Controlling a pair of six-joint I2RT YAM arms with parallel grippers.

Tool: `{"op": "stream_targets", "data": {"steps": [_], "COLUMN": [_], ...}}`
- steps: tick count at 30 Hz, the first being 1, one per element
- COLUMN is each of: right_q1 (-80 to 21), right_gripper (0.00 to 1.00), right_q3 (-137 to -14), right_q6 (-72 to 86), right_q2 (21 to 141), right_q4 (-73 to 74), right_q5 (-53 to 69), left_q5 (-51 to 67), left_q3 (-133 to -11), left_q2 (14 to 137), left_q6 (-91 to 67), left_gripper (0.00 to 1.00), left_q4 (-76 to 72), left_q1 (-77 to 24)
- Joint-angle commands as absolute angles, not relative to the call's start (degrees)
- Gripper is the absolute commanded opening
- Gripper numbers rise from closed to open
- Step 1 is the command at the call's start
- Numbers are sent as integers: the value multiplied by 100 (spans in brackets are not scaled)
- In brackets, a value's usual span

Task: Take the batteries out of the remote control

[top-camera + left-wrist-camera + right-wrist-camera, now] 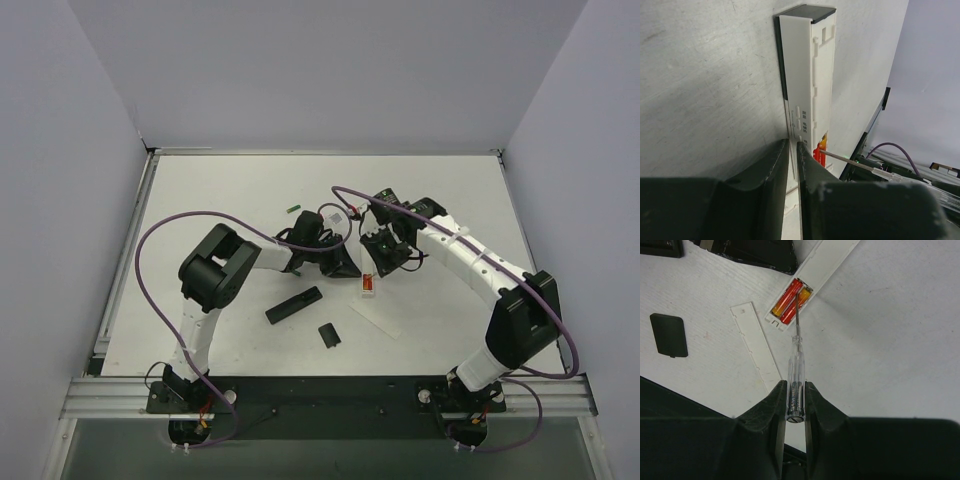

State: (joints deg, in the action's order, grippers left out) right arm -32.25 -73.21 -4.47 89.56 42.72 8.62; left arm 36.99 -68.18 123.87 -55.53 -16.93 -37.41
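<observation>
Just ahead of the right hand (pixel 795 386), which is clamping a clear-handled screwdriver (pixel 795 365), the tip is digging between the red-orange batteries (pixel 788 301) in the white remote control's (pixel 832 257) open bay. Left hand (pixel 793 145) is sitting nearly closed at the remote's battery end, and I can't tell if it's actually pinching. So hard levering is risking the remote skidding, or a cell flicking off the counter (pixel 890 340).

Two remotes (pixel 832 257), two covers (pixel 756 347), four batteries (pixel 786 299), one screwdriver (pixel 796 375).
</observation>
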Motion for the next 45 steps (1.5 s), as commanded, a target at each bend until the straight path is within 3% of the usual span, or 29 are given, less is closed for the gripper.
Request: {"op": "stream_targets", "data": {"steps": [1,17,32,45], "right_q1": [-3208,-2224,-2197,-2197], "right_gripper": [0,0,0,0], "right_q3": [-7225,-5564,-6091,-6873], "right_q6": [-404,-351,-492,-984], "right_q2": [9132,8508,8552,8806], "right_q4": [4360,2751,3287,3999], "right_q5": [1018,2417,2119,1134], "left_q5": [3823,3788,3261,3199], "left_q3": [-6882,-6812,-6723,-7690], "left_q2": [12296,12313,11681,12190], "left_q6": [-5616,-5704,-5661,-5317], "left_gripper": [23,23,23,25], "left_q4": [-1986,-2048,-1574,-817], "left_q1": [-3779,-3779,-3243,-3226]}}
